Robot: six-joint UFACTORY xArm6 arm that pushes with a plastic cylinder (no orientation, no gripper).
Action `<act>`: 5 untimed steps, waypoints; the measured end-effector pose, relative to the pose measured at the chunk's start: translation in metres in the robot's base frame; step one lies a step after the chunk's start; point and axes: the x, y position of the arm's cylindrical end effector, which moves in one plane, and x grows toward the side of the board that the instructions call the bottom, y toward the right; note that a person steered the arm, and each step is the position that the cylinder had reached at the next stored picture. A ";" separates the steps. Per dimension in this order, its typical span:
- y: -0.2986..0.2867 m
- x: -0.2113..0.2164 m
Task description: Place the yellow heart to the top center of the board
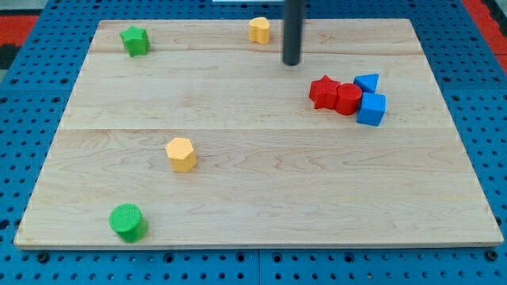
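Observation:
The yellow heart [259, 30] sits near the top edge of the wooden board [253, 198], close to the middle. My tip [291, 62] rests on the board just right of and slightly below the heart, apart from it. A yellow hexagon block [181, 153] lies left of the board's middle.
A green star [135, 40] is at the top left and a green cylinder [127, 222] at the bottom left. At the right, a red star [323, 92], a red cylinder [348, 98], a blue triangle [367, 81] and a blue cube [371, 109] cluster together.

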 end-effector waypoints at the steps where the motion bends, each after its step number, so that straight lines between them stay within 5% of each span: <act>1: 0.021 -0.085; 5: -0.039 -0.088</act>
